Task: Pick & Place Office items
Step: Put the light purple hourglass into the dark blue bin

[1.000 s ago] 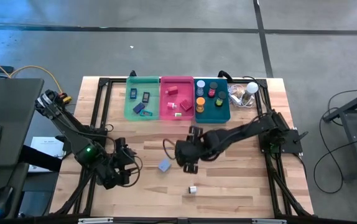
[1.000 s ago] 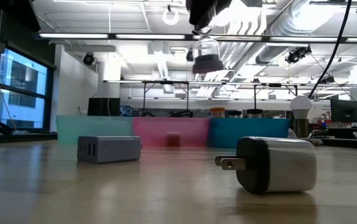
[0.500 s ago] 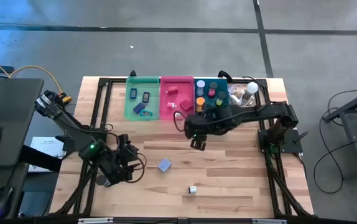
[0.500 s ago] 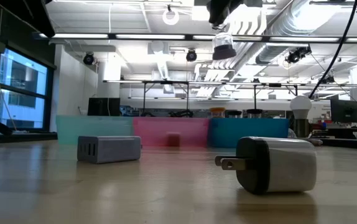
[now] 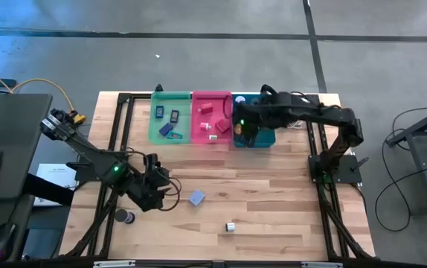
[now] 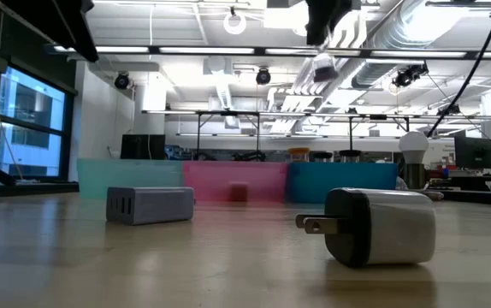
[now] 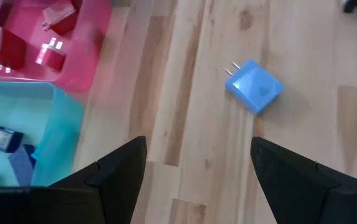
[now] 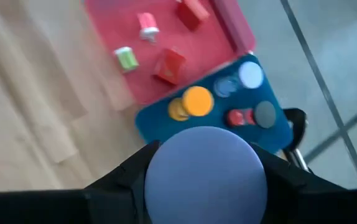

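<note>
With my right gripper (image 8: 204,186) pinching the small jar with a lavender round lid (image 8: 205,174) above the teal bin (image 5: 264,139), I should centre over a bare patch before releasing, while my left gripper (image 7: 197,168) hovers spread near the blue plug block (image 7: 254,86).

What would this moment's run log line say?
right gripper: holds lavender-lidded jar above teal bin | left gripper: open, near blue charger

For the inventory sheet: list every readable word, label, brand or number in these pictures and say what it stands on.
Readable text: none.
Blue charger: plain face, no marking visible.
White plug adapter: no print visible.
Grey charger block: no print visible.
Small items in the pink bin and green bin: any labels too small to read.
Paper beside the table: print too small to read.
</note>
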Controlling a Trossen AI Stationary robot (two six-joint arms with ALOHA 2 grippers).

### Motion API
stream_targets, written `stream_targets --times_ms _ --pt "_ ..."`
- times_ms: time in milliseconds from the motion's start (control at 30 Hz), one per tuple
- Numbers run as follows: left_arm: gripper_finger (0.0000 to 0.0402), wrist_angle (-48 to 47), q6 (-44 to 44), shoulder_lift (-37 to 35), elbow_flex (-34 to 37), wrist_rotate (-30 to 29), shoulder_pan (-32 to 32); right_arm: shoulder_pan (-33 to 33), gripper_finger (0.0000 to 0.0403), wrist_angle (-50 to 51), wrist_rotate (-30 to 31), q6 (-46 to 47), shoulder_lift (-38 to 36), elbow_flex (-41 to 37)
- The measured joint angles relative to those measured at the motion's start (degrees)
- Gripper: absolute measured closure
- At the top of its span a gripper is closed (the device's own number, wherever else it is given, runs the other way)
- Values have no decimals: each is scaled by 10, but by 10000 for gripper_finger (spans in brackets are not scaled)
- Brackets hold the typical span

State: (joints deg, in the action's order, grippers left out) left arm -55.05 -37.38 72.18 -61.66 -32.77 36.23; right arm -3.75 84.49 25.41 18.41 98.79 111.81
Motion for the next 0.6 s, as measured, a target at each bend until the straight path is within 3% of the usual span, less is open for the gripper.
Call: stream_targets --times_ms 267,600 --pt "121 -2 47 0 0 1 -44 -92 216 -26 -45 -45 -6 -34" --pt "121 -2 75 0 0 33 -89 -149 224 -156 -105 -94 -4 -203"
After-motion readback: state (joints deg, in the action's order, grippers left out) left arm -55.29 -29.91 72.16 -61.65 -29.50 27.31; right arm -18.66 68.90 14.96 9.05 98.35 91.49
